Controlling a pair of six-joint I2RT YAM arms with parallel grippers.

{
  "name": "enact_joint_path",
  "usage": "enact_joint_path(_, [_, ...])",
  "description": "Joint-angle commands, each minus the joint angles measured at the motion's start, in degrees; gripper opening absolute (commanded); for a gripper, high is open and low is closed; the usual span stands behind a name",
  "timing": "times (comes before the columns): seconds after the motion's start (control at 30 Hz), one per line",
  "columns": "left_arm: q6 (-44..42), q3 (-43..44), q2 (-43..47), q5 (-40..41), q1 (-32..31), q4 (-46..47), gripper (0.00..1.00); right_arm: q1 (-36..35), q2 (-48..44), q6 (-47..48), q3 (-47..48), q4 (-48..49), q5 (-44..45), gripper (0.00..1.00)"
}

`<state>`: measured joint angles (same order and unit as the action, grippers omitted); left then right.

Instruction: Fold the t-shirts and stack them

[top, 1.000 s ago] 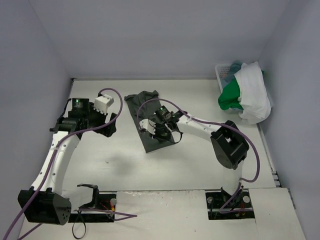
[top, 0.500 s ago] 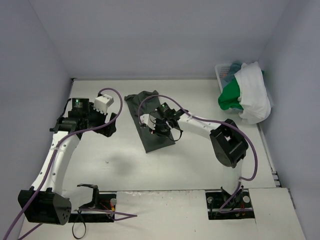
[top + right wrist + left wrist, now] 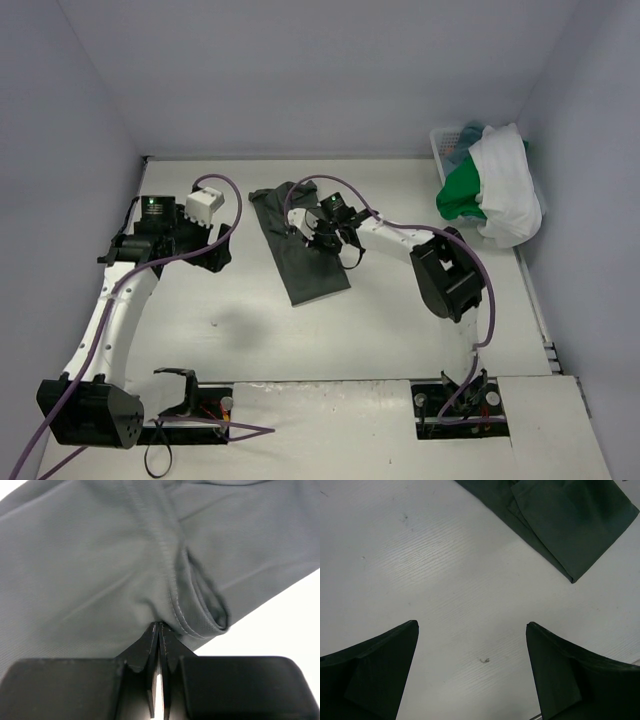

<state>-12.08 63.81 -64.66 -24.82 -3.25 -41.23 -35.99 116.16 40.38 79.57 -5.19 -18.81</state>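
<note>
At mid-table lies the dark t-shirt [image 3: 318, 278] — the right gripper [image 3: 158, 625], clamped on a fold of it, has slid toward its far end. Left gripper [image 3: 471, 625] gapes wide, empty, off to the left.

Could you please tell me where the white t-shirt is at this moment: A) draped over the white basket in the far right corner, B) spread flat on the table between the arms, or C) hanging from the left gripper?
A: the white t-shirt hangs over the basket in the far right corner, beside the bright green t-shirt.
</note>
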Motion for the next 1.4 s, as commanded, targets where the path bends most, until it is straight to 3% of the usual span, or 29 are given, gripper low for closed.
enact_joint_path(0.0, [0.56, 0.52, -0.02, -1.64, 0.52, 2.91, 0.83, 0.92, 0.82, -1.09, 3.66, 4.66, 1.75, 0.00])
enact_joint_path(0.37, [0.48, 0.09, 0.24, -2.07, 0.61, 2.91, 0.83, 1.80, 6.88, -2.41, 7.79, 6.60, 4.30, 0.00])
enact_joint_path(0.6, [0.56, 0.00, 0.50, -1.99, 0.61, 2.91, 0.83, 1.89, 1.28, -4.78, 4.72, 7.39, 7.82, 0.00])
enact_joint_path(0.7, [0.56, 0.26, 0.68, -1.81, 0.61, 2.91, 0.83, 1.89, -5.39, -6.19, 3.93, 7.39, 9.92, 0.15])
enact_joint_path(0.83, [0.91, 0.52, 0.86, -1.55, 0.61, 2.65, 0.82, 1.89, -10.33, -7.42, 4.19, 5.47, 11.95, 0.51])
enact_joint_path(0.93, [0.91, 0.44, 1.12, -1.28, 0.70, 2.12, 0.83, 1.62, -13.41, -7.95, 3.32, 0.88, 8.71, 0.68])
enact_joint_path(1.1, [1.00, 0.35, 1.30, -1.20, 0.70, 1.95, 0.83, -3.11, -17.71, -3.92, -5.11, -5.97, 6.76, 0.70])
enact_joint_path(1.17, [0.83, 0.44, 1.29, -0.94, 0.70, 2.03, 0.83, -6.62, -18.95, -2.24, -11.50, -5.88, 8.95, 0.70])
enact_joint_path(1.2, [0.74, 0.35, 1.29, -0.85, 0.78, 2.12, 0.83, -7.68, -19.21, -1.11, -13.37, -5.62, 9.49, 0.78])
enact_joint_path(1.37, [0.65, -0.18, 1.56, -0.85, 0.70, 2.21, 0.83, -11.12, -21.23, 0.05, -21.99, -0.79, 12.74, 0.80])
